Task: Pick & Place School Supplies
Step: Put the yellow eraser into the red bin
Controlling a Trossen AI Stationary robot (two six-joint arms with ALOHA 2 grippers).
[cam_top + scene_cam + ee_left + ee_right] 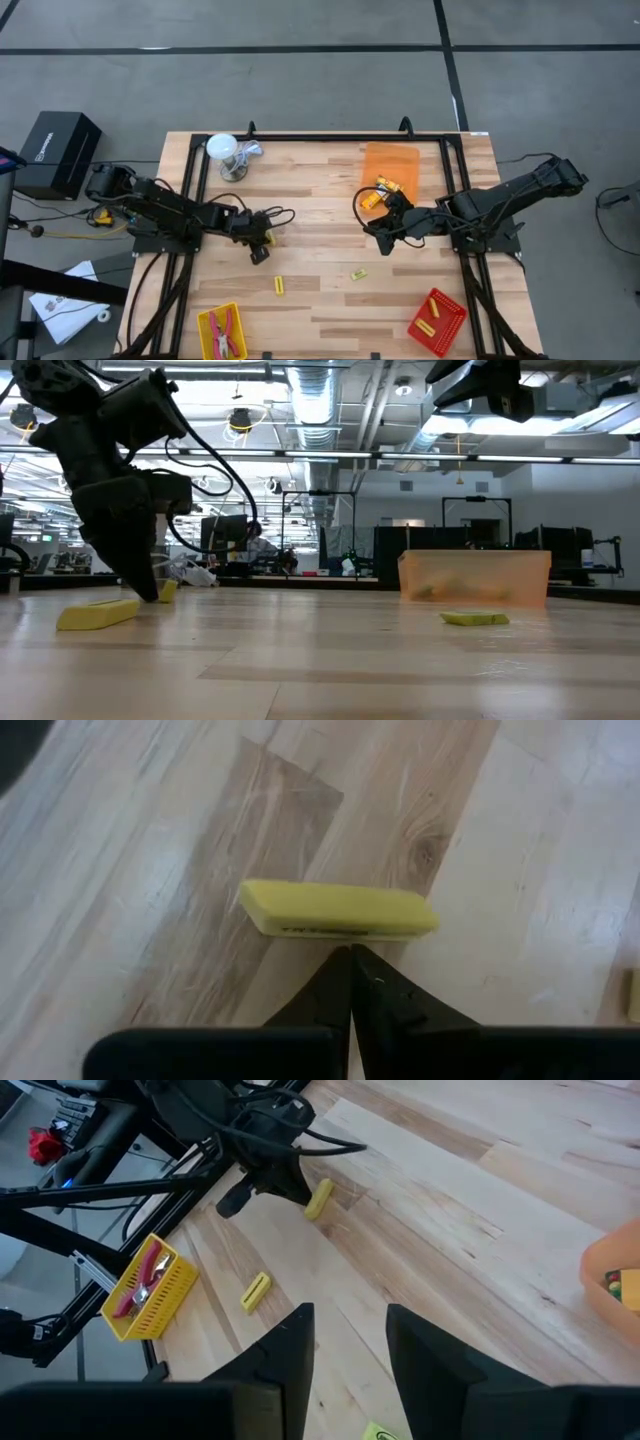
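Observation:
A yellow block (340, 910) stands on its long edge on the wooden table (320, 215), left of centre. My left gripper (350, 952) is shut, slanting down, with its tips at the middle of the block's long side. In the low view the left gripper (152, 596) reaches down to the tabletop beside the block (167, 590). My right gripper (350, 1345) hangs open above the table's middle, nothing between its fingers. A yellow stick (279, 285) and a small yellow-green piece (358, 273) lie flat nearer the front edge. My left gripper's shut fingertips (345, 970) stand against the near long side (345, 933) of the yellow block, at about its middle, coming slanting down from the table's left. Whether they touch it I cannot tell. The block stands on its long edge on the table.
An orange tray (400, 158) with yellow items sits at the back right. A yellow tray (205, 335) holding red-handled pliers is at the front left and a red tray (448, 322) with yellow sticks at the front right. A white-topped object (222, 150) stands back left.

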